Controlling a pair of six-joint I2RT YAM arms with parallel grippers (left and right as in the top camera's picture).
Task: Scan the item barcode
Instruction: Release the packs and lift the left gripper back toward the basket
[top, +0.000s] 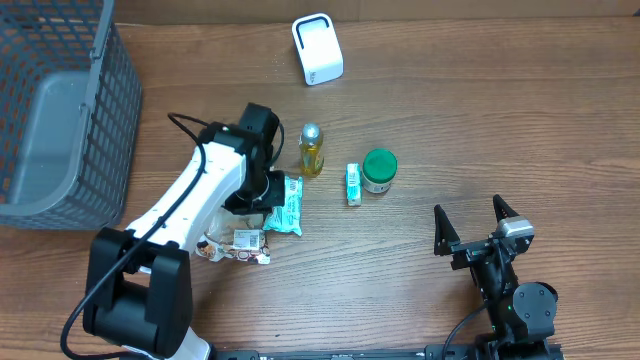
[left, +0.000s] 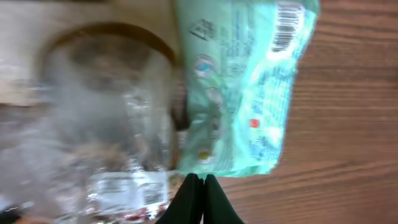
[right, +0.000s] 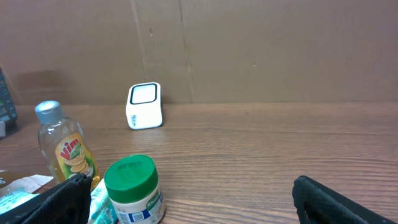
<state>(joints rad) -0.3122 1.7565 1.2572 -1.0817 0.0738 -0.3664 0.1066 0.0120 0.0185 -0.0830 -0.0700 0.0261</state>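
Observation:
A mint-green packet (top: 289, 205) lies flat on the wooden table, left of centre. In the left wrist view the mint packet (left: 242, 87) fills the upper middle, and its barcode (left: 287, 25) faces up at the far corner. My left gripper (top: 268, 190) sits over the packet's left edge. Its fingers (left: 198, 180) are shut, with the tips clear of the packet's near edge. A white scanner (top: 318, 48) stands at the back of the table, and the right wrist view also takes in this scanner (right: 144, 106). My right gripper (top: 478, 222) rests open at the front right with nothing between its fingers (right: 186, 199).
A yellow bottle (top: 311, 148), a green-lidded jar (top: 379, 170) and a small mint box (top: 353, 184) stand just right of the packet. A clear snack packet (top: 235, 243) lies against its near left side. A grey wire basket (top: 60, 110) fills the far left.

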